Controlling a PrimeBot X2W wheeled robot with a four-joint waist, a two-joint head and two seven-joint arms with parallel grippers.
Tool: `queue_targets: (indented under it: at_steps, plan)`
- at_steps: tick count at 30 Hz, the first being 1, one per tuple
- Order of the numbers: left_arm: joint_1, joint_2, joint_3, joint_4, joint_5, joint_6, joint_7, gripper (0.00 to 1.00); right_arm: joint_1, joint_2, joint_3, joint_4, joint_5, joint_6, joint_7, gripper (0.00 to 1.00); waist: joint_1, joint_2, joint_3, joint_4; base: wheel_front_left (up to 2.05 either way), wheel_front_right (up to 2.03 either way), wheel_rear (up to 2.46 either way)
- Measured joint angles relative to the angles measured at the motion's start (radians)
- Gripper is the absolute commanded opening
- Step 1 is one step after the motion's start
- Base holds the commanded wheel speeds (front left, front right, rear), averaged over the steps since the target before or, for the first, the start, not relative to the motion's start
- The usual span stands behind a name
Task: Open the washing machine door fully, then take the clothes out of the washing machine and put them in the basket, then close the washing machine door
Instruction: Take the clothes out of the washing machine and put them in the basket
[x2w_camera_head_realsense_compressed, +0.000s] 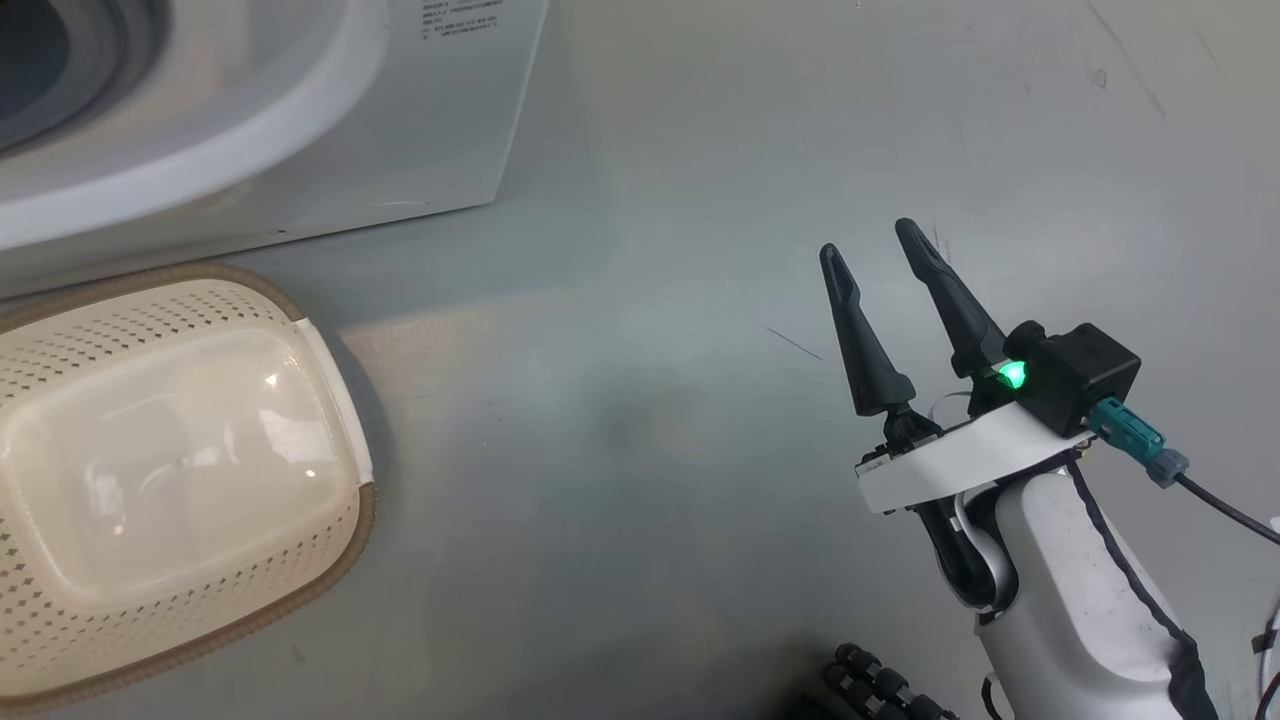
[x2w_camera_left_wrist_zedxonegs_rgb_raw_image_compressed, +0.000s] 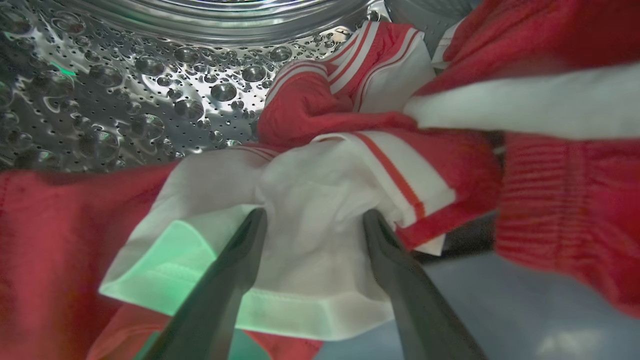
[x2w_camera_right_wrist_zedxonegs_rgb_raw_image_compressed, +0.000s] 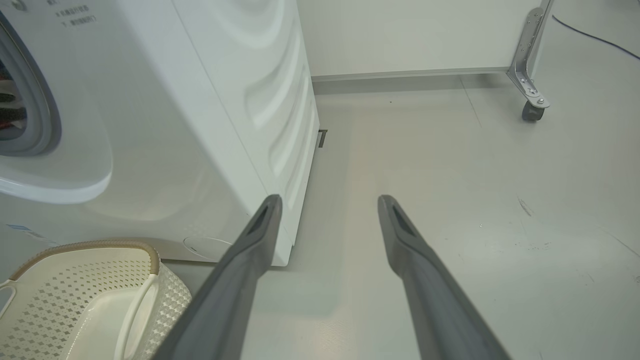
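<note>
— Both pincers: how do they stand?

— Released, each with its fingers spread. My left pincer (x2w_camera_left_wrist_zedxonegs_rgb_raw_image_compressed: 315, 214) is inside the washing machine (x2w_camera_left_wrist_zedxonegs_rgb_raw_image_compressed: 150, 95). The perforated steel drum curves beyond its tips and up to their left.

— And the clothes?

— The clothes (x2w_camera_left_wrist_zedxonegs_rgb_raw_image_compressed: 320, 125) lie bunched right in front of that pincer: red cloth with white trim and thin red stripes. A white fold sits between the two fingers (x2w_camera_left_wrist_zedxonegs_rgb_raw_image_compressed: 225, 285), at their tips; whether it touches them I cannot tell. More red cloth hangs close on the pincer's right and spreads out on its left.

— Where is the other one?

— My right pincer (x2w_camera_head_realsense_compressed: 868, 238) hovers over the grey floor (x2w_camera_head_realsense_compressed: 650, 420), grasping nothing. The machine's white corner stands ahead of it and to the left. The basket (x2w_camera_head_realsense_compressed: 150, 310) sits on the floor further left, just beside the machine's front and well apart from my fingers.
</note>
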Motion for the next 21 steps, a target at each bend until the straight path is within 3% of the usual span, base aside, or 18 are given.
queue_targets:
  at_steps: [5,7,8,21]
  plan:
    - [-0.029,0.000,-0.001,0.023,0.000,-0.008,0.019,1.00,-0.008,0.000,0.001,0.000,0.004,0.000,0.000,1.00,0.0000,0.0000,0.007,0.000,0.00,0.00,0.00]
    - [-0.037,-0.002,-0.001,0.029,-0.001,-0.012,0.024,0.11,-0.009,0.000,0.001,0.000,0.004,0.000,0.000,1.00,0.0000,0.0000,0.009,-0.001,0.00,0.00,0.00]
    - [-0.040,-0.004,-0.001,0.031,-0.002,-0.012,0.024,0.00,-0.009,0.000,0.001,0.000,0.004,0.000,0.000,1.00,0.0000,-0.0001,0.010,-0.001,0.00,0.00,0.00]
    - [-0.044,-0.039,-0.014,0.102,-0.003,-0.001,-0.032,0.00,-0.009,0.000,-0.001,0.023,0.004,0.000,0.000,1.00,0.0000,0.0000,-0.029,0.011,0.00,0.00,0.00]
